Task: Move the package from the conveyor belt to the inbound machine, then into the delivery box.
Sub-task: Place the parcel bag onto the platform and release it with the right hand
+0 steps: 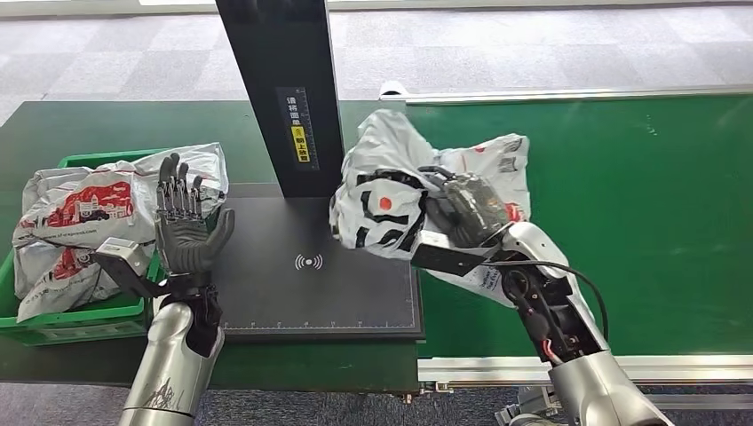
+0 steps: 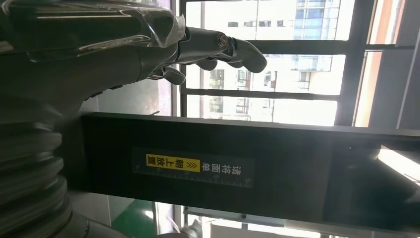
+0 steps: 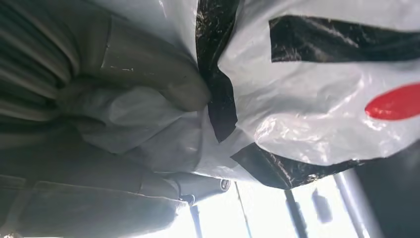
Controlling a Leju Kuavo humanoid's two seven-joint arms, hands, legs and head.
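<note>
A crumpled white plastic package (image 1: 391, 177) with black and red print hangs over the right edge of the black inbound machine's scan plate (image 1: 311, 284). My right hand (image 1: 469, 211) grips it from the belt side. In the right wrist view the package (image 3: 317, 99) lies bunched against my thumb (image 3: 148, 69). My left hand (image 1: 185, 222) is raised upright above the plate's left edge, palm facing forward, fingers spread and holding nothing. Its fingers (image 2: 223, 47) show in the left wrist view beside the machine's post (image 2: 223, 168).
The machine's black post (image 1: 282, 89) rises behind the plate, with a yellow label. A green delivery box (image 1: 80, 315) at the left holds other white packages (image 1: 80, 213). The green conveyor belt (image 1: 639, 213) runs off to the right, with a metal rail along its near edge.
</note>
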